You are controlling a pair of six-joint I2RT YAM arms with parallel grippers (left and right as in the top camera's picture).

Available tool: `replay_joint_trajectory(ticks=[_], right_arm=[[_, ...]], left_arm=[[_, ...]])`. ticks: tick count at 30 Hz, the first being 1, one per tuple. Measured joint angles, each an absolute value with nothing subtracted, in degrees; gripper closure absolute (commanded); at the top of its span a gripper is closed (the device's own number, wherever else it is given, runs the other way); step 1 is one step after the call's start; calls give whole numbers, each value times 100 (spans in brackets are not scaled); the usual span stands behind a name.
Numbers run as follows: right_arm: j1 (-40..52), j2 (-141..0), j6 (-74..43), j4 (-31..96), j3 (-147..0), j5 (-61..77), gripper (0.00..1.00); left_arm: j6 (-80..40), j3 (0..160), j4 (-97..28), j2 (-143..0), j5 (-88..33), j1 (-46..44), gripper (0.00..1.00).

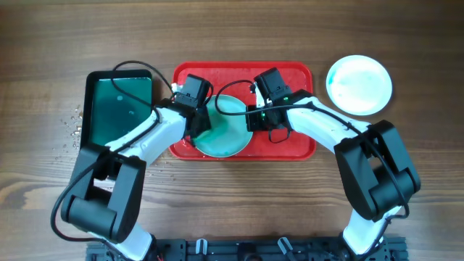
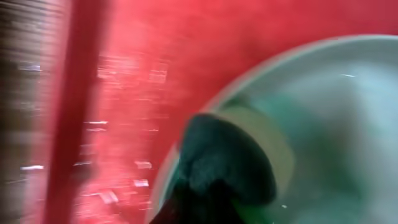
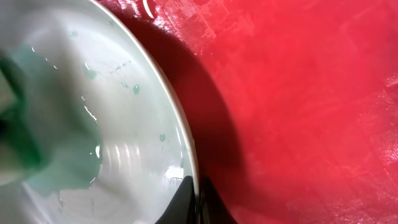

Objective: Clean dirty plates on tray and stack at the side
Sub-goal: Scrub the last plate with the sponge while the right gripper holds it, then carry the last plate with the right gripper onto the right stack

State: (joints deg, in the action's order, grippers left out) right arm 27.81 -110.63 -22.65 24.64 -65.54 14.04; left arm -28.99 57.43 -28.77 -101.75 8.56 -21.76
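On the red tray [image 1: 297, 80] lies one light turquoise plate [image 1: 230, 132], wet and smeared with teal. My left gripper [image 1: 196, 122] is shut on a dark green sponge [image 2: 227, 163] that presses on the plate's left rim; this view is blurred by motion. My right gripper [image 3: 196, 200] is shut on the plate's right rim [image 3: 186, 143], one finger on each side of the edge. The sponge [image 3: 13, 127] also shows at the left edge of the right wrist view. A second plate [image 1: 359, 84], whitish turquoise, sits on the table to the right of the tray.
A dark green, black-rimmed tray [image 1: 119, 109] holding water stands left of the red tray. Water droplets [image 1: 72, 125] dot the wood beside it. Both arms cross over the front half of the red tray.
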Motion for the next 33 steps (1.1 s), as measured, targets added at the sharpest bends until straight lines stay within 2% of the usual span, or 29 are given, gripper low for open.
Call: replay_joint_trajectory(ticks=[6, 9, 13, 19, 25, 29, 33], right_arm=[[2792, -11069, -2093, 2862, -6827, 1400, 96], [2731, -11069, -1800, 3192, -7076, 1256, 96], [2735, -11039, -1406, 3758, -7638, 777, 96], [2956, -10696, -738, 4711, -8711, -572, 96], [3959, -10287, 266, 4831, -9400, -3020, 96], [4943, -10265, 1369, 4525, -9428, -4720, 96], [5704, -10265, 2473, 3828, -9428, -5787, 96]], left_arm=[[-2902, 5671, -3094, -9566, 1890, -2196, 96], [-2943, 5623, -3129, -8532, 2359, -2073, 96], [-2945, 5623, -3118, -7074, 2412, -1900, 96], [-2978, 5623, -3704, -6211, 1973, -375, 96], [-2989, 5623, -3885, -6311, 827, 1181, 96], [-2991, 5623, -3885, -6595, 464, 1431, 96], [-2991, 5623, -3892, -6914, 296, 1431, 96]])
